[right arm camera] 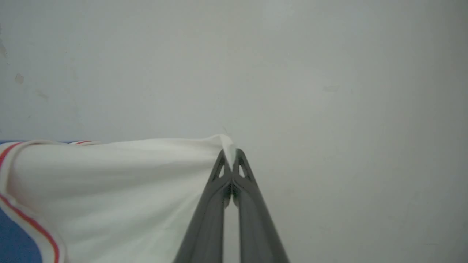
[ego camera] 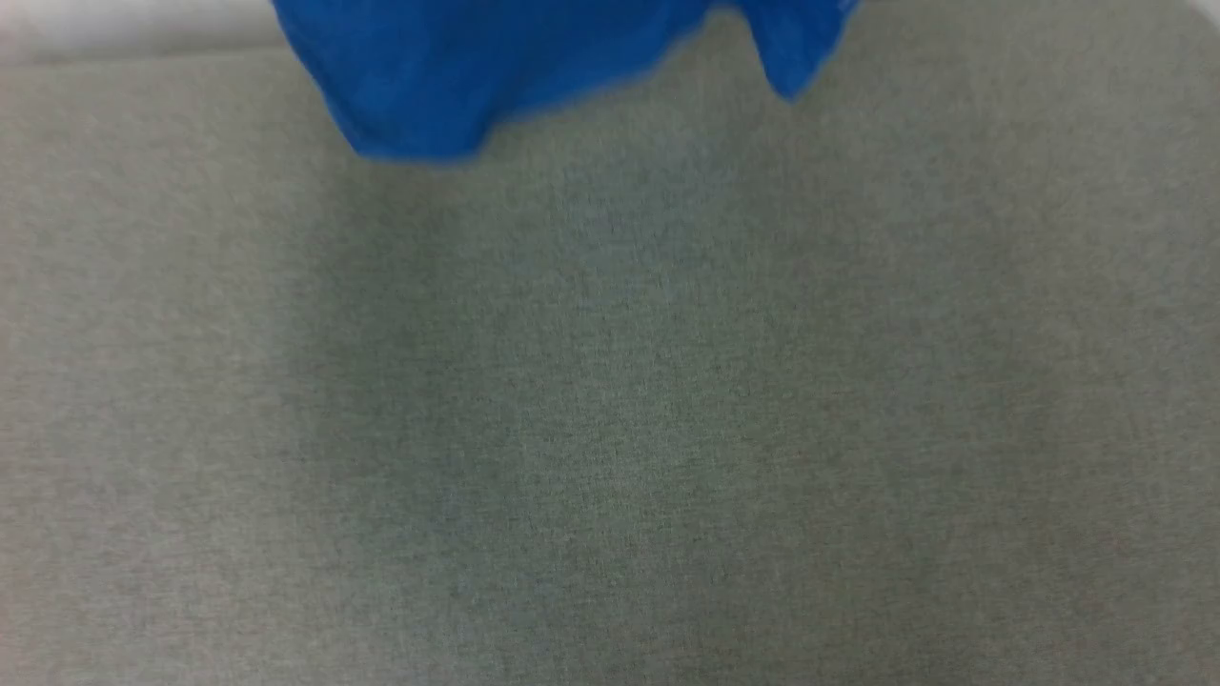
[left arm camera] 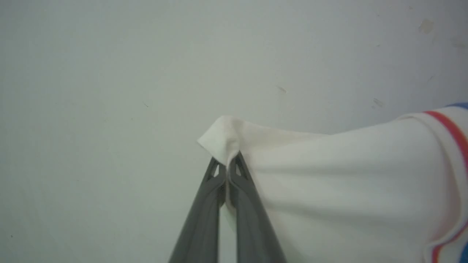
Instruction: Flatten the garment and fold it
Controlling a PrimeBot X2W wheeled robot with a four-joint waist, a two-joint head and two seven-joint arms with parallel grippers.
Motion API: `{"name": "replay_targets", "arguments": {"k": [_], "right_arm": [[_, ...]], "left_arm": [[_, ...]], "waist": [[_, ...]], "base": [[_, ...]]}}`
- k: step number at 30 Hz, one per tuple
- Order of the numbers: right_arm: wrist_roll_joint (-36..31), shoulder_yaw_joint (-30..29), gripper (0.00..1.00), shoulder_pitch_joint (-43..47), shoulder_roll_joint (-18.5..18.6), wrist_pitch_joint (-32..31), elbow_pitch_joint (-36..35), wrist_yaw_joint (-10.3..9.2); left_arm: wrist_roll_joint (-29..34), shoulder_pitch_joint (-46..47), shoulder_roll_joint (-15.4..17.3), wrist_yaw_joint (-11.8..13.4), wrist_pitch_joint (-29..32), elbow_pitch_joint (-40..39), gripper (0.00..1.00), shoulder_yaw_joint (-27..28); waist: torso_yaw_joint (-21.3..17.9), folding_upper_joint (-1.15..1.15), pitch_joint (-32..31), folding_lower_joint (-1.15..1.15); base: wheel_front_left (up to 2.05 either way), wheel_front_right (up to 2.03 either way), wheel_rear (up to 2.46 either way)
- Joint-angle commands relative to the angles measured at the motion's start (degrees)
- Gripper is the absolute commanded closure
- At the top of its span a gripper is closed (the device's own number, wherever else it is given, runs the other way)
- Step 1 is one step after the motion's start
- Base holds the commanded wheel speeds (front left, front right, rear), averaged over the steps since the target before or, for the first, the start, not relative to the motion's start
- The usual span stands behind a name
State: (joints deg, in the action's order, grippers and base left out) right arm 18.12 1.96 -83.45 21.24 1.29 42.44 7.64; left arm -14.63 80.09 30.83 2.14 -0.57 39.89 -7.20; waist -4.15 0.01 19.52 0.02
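Note:
The garment (ego camera: 496, 67), bright blue, hangs into the head view from the top edge, its lower hem off the grey surface and blurred. In the left wrist view my left gripper (left arm camera: 228, 164) is shut on a corner of the garment's white sleeve (left arm camera: 347, 182), whose red-striped trim (left arm camera: 451, 128) runs at the right. In the right wrist view my right gripper (right arm camera: 229, 155) is shut on the other white sleeve (right arm camera: 117, 182), pinching its edge at the fingertips; red-striped trim (right arm camera: 33, 223) and blue cloth (right arm camera: 18, 244) show at the lower left. The lettering and number are hidden.
A grey woven table surface (ego camera: 610, 429) spreads under the hanging cloth. A pale wall (left arm camera: 146, 73) with small marks stands behind both grippers in the wrist views.

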Motion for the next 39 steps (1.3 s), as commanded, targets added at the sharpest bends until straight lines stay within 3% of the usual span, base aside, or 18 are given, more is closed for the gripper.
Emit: {"name": "replay_targets", "arguments": {"k": [1,8,14,23,28,32,39], "right_arm": [[0.3,0.7,1.0,-0.6,0.5,1.3,1.3,-0.15],[4.9,8.6,1.0,-1.2,-0.3,5.1,5.6,-0.15],[10.7,17.5,1.0,3.9,-0.9,6.1,6.4,-0.15],[22.3,27.4,1.0,22.9,1.9,8.9,-0.4,-0.15],[25.9,28.4,1.0,37.0,5.5,8.9,-7.4,-0.15],[26.8,25.2,1.0,49.3,8.4,7.3,-14.2,-0.15],[24.0,13.2,1.0,71.7,8.0,1.4,-26.5,-0.15]], "left_arm": [[0.3,0.6,0.6,0.6,-0.8,1.5,1.0,0.2],[-1.3,0.6,-0.4,-0.5,-3.3,6.2,1.0,0.3],[-4.9,-4.7,-3.5,-2.7,-3.4,9.5,1.0,0.9],[-11.1,-19.6,-6.6,-5.9,-4.3,12.5,1.0,3.4],[-14.0,-35.0,-6.1,-6.4,-5.7,7.4,1.0,5.6],[-15.3,-50.2,-6.2,-4.0,-4.4,-3.6,1.0,6.9],[-17.2,-80.6,-7.2,5.1,3.0,-31.6,1.0,10.9]], "waist": [[-0.5,-0.01,6.1,-0.02],[-0.2,-0.01,7.2,-0.02],[0.4,-0.01,5.5,-0.02],[1.3,-0.01,-5.5,-0.02],[1.0,-0.01,-13.1,-0.02],[0.6,-0.01,-17.0,-0.02],[0.0,-0.01,-19.6,-0.02]], "base": [[0.0,0.0,0.0],[0.0,0.0,0.0],[0.0,0.0,0.0],[0.0,0.0,0.0],[0.0,0.0,0.0],[0.0,0.0,0.0],[0.0,0.0,0.0]]}}
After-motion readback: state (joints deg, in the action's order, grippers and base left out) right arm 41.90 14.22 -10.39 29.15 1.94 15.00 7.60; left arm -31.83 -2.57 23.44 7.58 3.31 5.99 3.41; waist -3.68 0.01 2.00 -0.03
